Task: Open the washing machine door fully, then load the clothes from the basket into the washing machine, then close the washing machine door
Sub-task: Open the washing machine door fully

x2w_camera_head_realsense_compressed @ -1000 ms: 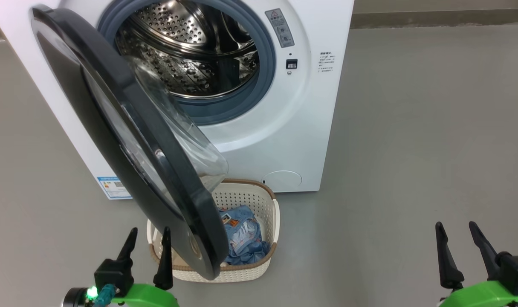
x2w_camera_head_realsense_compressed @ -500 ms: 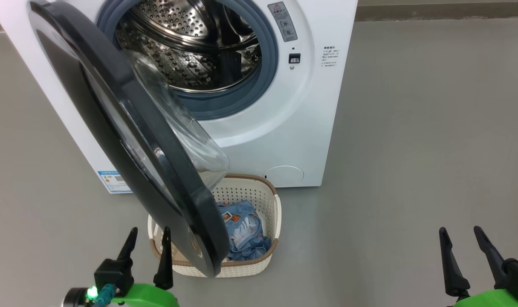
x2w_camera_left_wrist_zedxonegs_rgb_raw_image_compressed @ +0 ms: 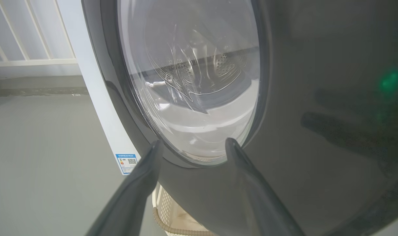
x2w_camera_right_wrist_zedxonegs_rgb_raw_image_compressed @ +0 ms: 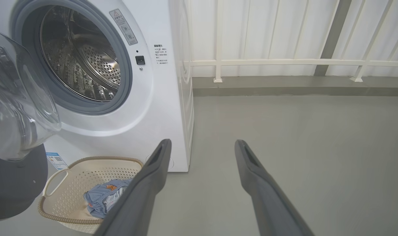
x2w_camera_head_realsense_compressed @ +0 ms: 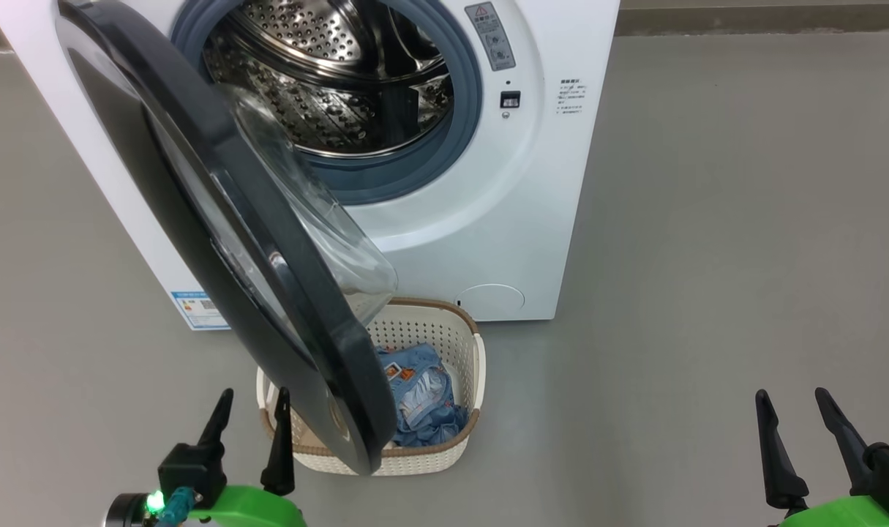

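The big box-shaped washing machine (x2w_camera_head_realsense_compressed: 503,219) is finished in white; its drum (x2w_camera_head_realsense_compressed: 320,66) is shiny steel dotted with small holes and ringed by a grey-blue rubber gasket (x2w_camera_head_realsense_compressed: 464,124). The large round door (x2w_camera_head_realsense_compressed: 188,176) is rimmed in glossy black around clear glass. A small label sticker (x2w_camera_head_realsense_compressed: 197,309) is printed in blue. The small rectangular plastic basket (x2w_camera_head_realsense_compressed: 459,344) is coloured cream, patterned with rows of holes and edged in woven-look brown. The soft clothes (x2w_camera_head_realsense_compressed: 422,399) are light blue, scattered with small orange prints.

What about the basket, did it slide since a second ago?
No. The basket sits just as close below the washing machine's round hatch as before; the whole picture shifted slightly, so the camera moved.
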Tool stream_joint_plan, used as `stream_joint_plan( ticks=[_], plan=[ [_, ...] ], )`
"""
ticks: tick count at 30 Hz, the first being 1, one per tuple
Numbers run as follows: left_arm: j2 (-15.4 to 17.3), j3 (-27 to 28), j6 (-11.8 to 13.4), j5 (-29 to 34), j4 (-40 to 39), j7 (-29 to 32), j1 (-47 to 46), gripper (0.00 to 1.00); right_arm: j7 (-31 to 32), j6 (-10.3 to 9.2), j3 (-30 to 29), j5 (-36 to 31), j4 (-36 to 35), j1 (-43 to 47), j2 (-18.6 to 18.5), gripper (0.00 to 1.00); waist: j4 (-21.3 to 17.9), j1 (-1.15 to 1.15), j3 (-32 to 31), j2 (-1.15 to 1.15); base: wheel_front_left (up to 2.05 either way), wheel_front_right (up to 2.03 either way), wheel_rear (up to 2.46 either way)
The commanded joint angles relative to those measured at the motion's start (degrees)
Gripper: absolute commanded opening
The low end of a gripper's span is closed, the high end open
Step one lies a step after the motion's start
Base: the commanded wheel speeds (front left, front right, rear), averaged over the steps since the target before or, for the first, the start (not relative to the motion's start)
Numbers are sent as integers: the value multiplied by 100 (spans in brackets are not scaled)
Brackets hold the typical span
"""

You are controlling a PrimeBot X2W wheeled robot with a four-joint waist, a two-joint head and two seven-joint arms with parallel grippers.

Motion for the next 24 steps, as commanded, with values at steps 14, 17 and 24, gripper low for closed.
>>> stream_joint_plan(
  ticks=[14,17,24],
  plan=[
    [75,350,126,69,-347,-37,-186,0,32,25,156,99,-167,-5,-81,100,-2,0,-42,0,0,0,0],
    [111,527,300,87,-807,-37,-325,0,36,25,114,111,-154,6,-81,100,41,0,-43,0,0,0,0],
    [150,713,631,261,-2328,-37,-456,0,70,25,108,37,-141,34,-81,100,92,0,-103,0,0,0,0]
  ],
)
